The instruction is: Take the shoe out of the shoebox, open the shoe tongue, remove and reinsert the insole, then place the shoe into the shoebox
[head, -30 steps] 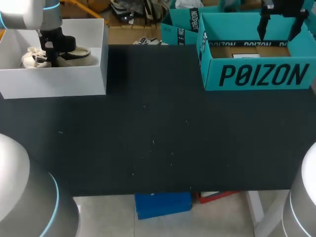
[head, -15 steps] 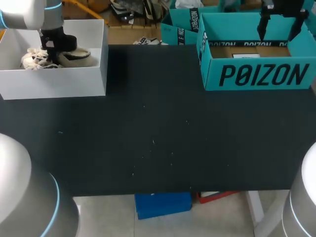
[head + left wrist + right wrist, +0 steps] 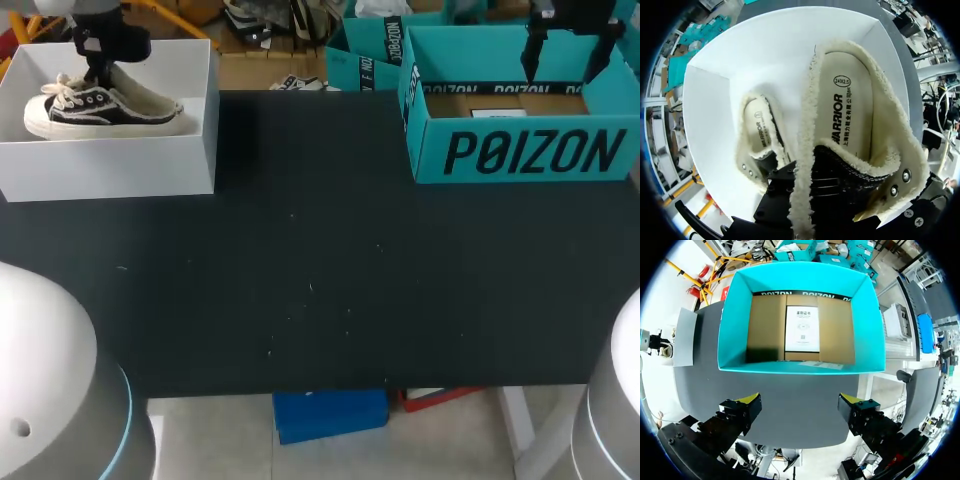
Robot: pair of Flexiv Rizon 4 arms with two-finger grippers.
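My left fingers [image 3: 782, 187] are closed on the shoe [image 3: 850, 115], pinching the fleece-edged collar wall on one side of the opening. The yellow tips are hidden behind the shoe, so I judge the grip from the way the shoe hangs off them. The insole faces straight up at the wrist camera and the sole points down into the white box [image 3: 790, 50]. A second shoe [image 3: 757, 140] lies on that box's floor just beside and below the held one, and they do not appear to touch.

In the head view the left fingers [image 3: 97, 62] stand directly above the shoe [image 3: 100, 108]. It sits level, with its long axis along the length of the white box [image 3: 110, 165]. The toe points to the box's outer end and the heel to the end that faces the teal box [image 3: 520, 150]. It is still within the white box's outline, and I cannot tell whether the sole is above the rim.

The bare table [image 3: 320, 270] lies on the near side of the white box and off its heel end. I judge the way out to be upward first, then heel-first or sideways over a long wall.

My right fingers [image 3: 751, 399] are spread wide with nothing between them. They hang over the teal box [image 3: 730, 330], well apart from the white box, so the left arm is the nearer one by far.
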